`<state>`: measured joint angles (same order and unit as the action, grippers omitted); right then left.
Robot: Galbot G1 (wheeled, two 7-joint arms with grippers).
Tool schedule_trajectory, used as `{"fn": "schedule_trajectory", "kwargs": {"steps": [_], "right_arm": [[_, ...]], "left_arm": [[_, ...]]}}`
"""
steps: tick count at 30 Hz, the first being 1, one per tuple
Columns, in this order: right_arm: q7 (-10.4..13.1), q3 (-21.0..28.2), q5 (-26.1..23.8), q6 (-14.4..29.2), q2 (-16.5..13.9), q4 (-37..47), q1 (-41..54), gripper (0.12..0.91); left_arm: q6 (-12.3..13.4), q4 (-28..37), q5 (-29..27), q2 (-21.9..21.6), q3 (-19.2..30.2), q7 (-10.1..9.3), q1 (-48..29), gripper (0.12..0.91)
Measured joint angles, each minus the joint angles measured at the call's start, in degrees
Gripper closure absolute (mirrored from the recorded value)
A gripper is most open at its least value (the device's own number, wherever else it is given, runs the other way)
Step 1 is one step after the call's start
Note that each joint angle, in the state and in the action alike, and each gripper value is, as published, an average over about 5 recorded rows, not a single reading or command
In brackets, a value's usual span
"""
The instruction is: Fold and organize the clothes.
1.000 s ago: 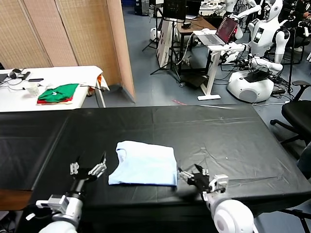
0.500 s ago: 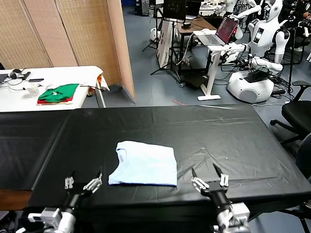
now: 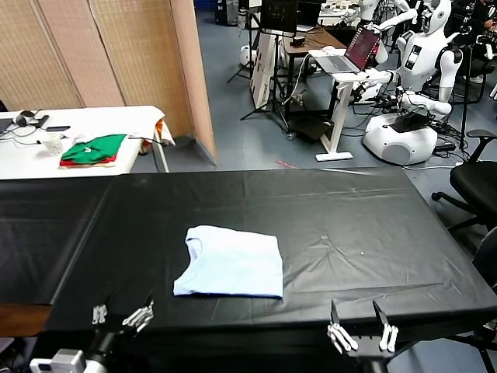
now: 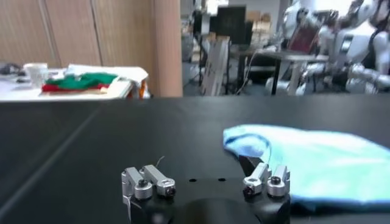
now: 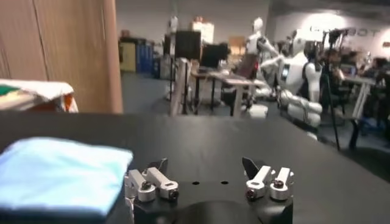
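The left pincer (image 3: pixel 120 315) hangs at the near edge of the black tabletop (image 3: pixel 349 225), spread wide, gripping nothing. The right pincer (image 3: pixel 361 336) sits at the same edge, equally spread and empty. Between them, farther in, the light-blue T-shirt (image 3: pixel 231 263) lies folded flat on the tabletop, apart from both.

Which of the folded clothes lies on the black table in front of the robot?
The pale blue T-shirt; the green and red garments sit on the white side table.
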<state>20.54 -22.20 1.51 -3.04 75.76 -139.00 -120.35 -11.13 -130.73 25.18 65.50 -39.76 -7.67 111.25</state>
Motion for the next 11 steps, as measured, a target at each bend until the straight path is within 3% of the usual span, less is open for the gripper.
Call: {"fn": "schedule_trajectory", "kwargs": {"steps": [11], "right_arm": [[0.2, 0.26, -0.02, 0.07, 0.04, -0.15, -2.84, 0.118]], "left_arm": [[-0.03, 0.01, -0.19, 0.07, -0.26, 0.6, 0.91, 0.123]]}}
